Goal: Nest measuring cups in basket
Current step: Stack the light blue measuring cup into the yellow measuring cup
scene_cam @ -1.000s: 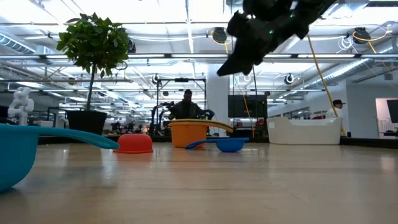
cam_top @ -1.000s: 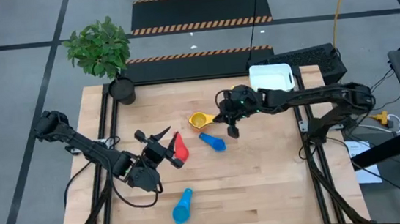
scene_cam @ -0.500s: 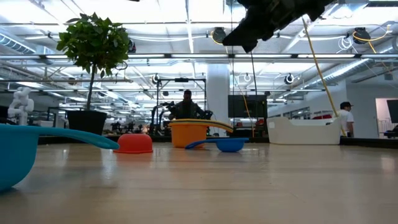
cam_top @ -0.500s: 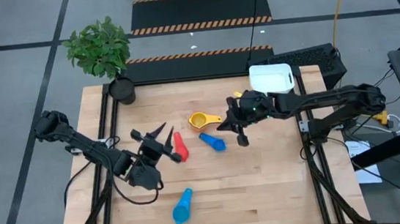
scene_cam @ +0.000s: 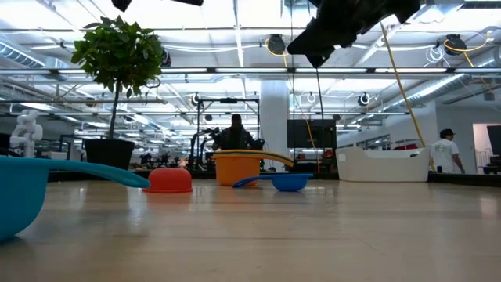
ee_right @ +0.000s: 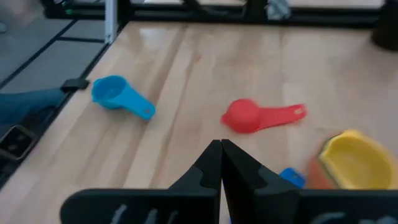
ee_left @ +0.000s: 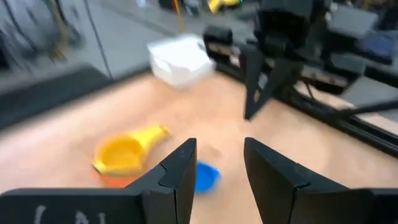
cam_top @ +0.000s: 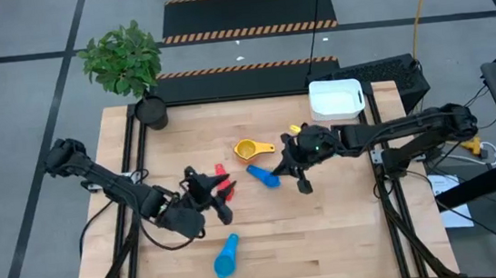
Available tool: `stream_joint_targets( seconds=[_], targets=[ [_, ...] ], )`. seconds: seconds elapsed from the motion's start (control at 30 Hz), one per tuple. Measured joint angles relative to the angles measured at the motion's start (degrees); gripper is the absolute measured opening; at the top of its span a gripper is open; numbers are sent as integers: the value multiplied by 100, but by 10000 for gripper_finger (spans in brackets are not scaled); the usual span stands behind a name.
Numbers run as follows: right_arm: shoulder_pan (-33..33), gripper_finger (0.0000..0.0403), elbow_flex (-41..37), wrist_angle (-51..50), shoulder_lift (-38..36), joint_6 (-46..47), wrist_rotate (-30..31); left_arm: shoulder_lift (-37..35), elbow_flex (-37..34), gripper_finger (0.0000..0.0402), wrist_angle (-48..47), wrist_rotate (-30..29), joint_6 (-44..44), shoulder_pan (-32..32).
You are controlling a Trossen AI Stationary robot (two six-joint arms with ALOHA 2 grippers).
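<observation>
Hovering above table (cam_top: 330,231), our left gripper (cam_top: 220,194) sits over red cup (cam_top: 222,180), fingers (ee_left: 180,171) parted, nothing between them. Our right gripper (cam_top: 295,174) hangs mid-table, just right of medium blue cup (cam_top: 263,176), fingers (ee_right: 211,163) pressed together, empty. We see yellow cup nested in orange cup (cam_top: 247,148), just far of medium blue one. Light blue cup (cam_top: 226,255) lies alone near front edge. White basket (cam_top: 335,99) at far right corner, well apart from the cups. Potted plant (cam_top: 127,64) far left.
</observation>
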Motion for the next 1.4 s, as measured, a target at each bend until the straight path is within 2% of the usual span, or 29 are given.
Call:
stream_joint_targets(
  seconds=[0.13, 0.3, 0.43, 0.53, 0.7, 0.83, 1.0, 1.17, 1.3, 1.4],
  targets=[
    [311, 0, -149, 29, -6, 304, 220, 550, 495, 136, -608, 713, -826, -17],
    [746, 0, -319, 2, -2, 720, 612, 1600, 1565, 136, -1391, 1459, -1269, -22],
    [1131, 0, -374, -6, -2, 1061, 609, 2428, 2710, 136, -2124, 1865, -1477, -49],
    [1471, 0, -404, 5, -4, 1283, 608, 2994, 3491, 135, -2737, 1934, -1757, -122],
    [2076, 0, -430, -73, -4, 1652, 603, 3661, 4321, 135, -3590, 2435, -2629, -243],
    [2548, 0, -432, -80, -4, 1870, 667, 4002, 4496, 136, -4256, 3215, -3671, -332],
    [3048, 0, -432, -81, -4, 2075, 1035, 4334, 4463, 136, -5384, 4253, -5031, -450],
    [3361, 0, -432, -35, -4, 2319, 1185, 4367, 4461, 136, -6267, 4382, -5809, -570],
    [3449, 0, -432, -37, -4, 2173, 1196, 4374, 4461, 142, -6178, 4396, -5844, -704],
    [3438, 0, -432, -33, -4, 1981, 1201, 4371, 4461, 167, -6146, 4430, -5861, -744]
  ],
)
